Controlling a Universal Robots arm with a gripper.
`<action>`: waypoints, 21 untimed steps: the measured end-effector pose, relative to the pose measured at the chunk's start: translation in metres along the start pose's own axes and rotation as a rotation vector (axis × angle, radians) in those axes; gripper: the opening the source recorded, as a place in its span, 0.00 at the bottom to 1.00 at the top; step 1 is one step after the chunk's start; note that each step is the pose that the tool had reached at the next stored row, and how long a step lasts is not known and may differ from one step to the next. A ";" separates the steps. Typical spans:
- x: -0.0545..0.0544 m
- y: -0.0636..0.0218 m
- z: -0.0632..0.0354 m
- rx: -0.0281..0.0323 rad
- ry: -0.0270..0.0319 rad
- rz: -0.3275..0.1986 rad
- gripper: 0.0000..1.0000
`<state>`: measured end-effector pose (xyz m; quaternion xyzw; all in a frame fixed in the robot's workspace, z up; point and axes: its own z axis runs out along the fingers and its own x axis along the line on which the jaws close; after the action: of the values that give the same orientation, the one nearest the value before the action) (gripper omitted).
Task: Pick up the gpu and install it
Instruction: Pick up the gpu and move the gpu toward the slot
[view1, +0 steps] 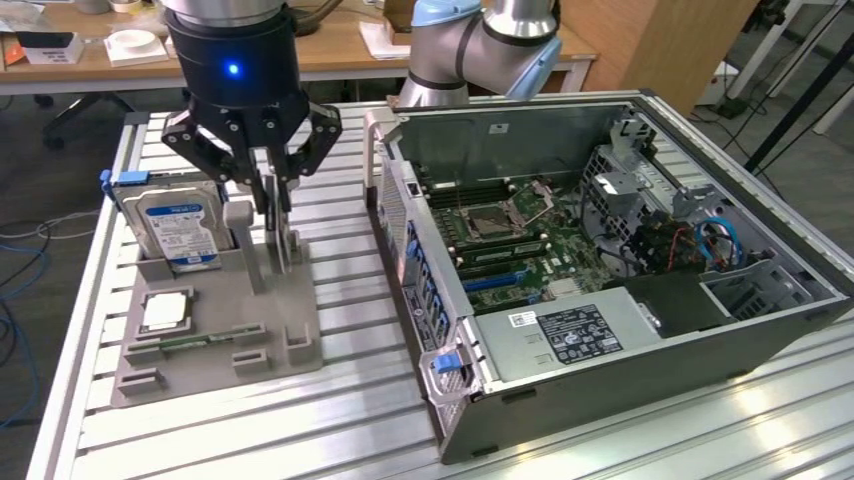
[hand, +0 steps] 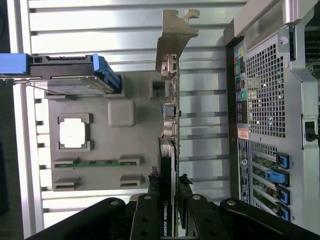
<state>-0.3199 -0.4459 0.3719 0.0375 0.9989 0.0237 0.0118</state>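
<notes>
**Gripper and card at the grey holder.** The gripper (view1: 274, 228) (hand: 170, 206) points straight down over the holder (view1: 200, 372) (hand: 140, 135), its wrist vertical and a blue light lit on its black body. Its fingers (hand: 148, 215) are clenched on the gpu (view1: 283, 256) (hand: 170, 115), one on each face.

The gpu stands on edge along the holder's side nearest the computer case (view1: 601, 260) (hand: 270, 100). Its silver bracket (hand: 176, 35) reaches past the holder's end. The fingers cover the card's middle, and it cannot be told whether its lower edge is seated in the holder or raised.

A processor chip (view1: 163, 312) (hand: 73, 134) lies flat and a memory stick (hand: 95, 162) stands on its long edge in the holder. At the holder's far corner a hard drive (view1: 180, 225) (hand: 75, 82) stands upright. Beyond the case, the arm (view1: 467, 50) is cut off at the frame's top.
</notes>
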 end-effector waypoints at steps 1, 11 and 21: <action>0.000 0.0000 -0.0009 -0.0001 0.0000 0.000 0.26; 0.000 0.0005 -0.0094 -0.0001 0.0000 0.000 0.26; 0.000 0.0009 -0.0180 -0.0001 -0.0001 0.000 0.26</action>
<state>-0.3199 -0.4459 0.3899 0.0375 0.9989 0.0238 0.0118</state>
